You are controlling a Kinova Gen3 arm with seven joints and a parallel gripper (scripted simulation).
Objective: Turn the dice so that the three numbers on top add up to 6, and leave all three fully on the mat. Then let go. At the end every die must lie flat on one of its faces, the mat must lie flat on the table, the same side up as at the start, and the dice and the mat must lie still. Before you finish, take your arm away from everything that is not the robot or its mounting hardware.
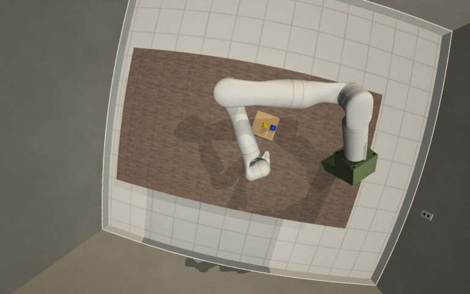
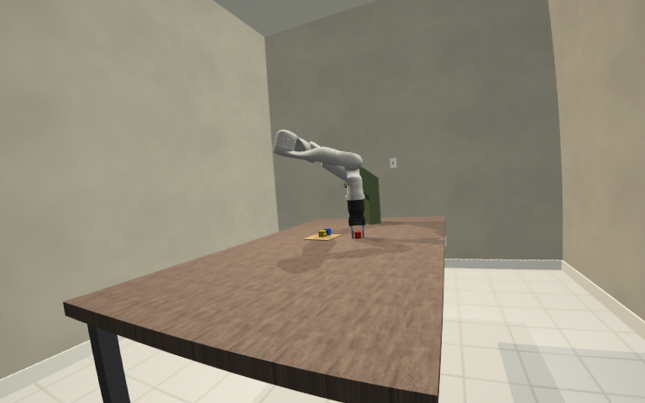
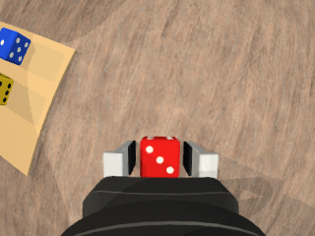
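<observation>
A red die (image 2: 357, 235) (image 3: 154, 168) lies flat on the table, off the mat, three pips on top; the arm hides it in the top view. My gripper (image 2: 357, 232) (image 3: 159, 152) is open and low around it, one finger on each side, with a gap at both sides in the wrist view. A blue die (image 1: 273, 127) (image 2: 328, 231) (image 3: 14, 46) sits on the tan mat (image 1: 259, 116) (image 2: 311, 238) (image 3: 30, 147), one pip on top. A yellow die (image 1: 265, 125) (image 2: 322, 232) (image 3: 4, 90) sits beside it on the mat; its top number is too small to tell and the wrist view cuts it off.
The wooden table (image 1: 155, 103) (image 2: 285, 304) (image 3: 236, 74) carries the arm's green base (image 1: 363, 169) (image 2: 373, 199). The mat lies to the left of the gripper in the wrist view. The forearm and upper arm pass close to the mat in the top view.
</observation>
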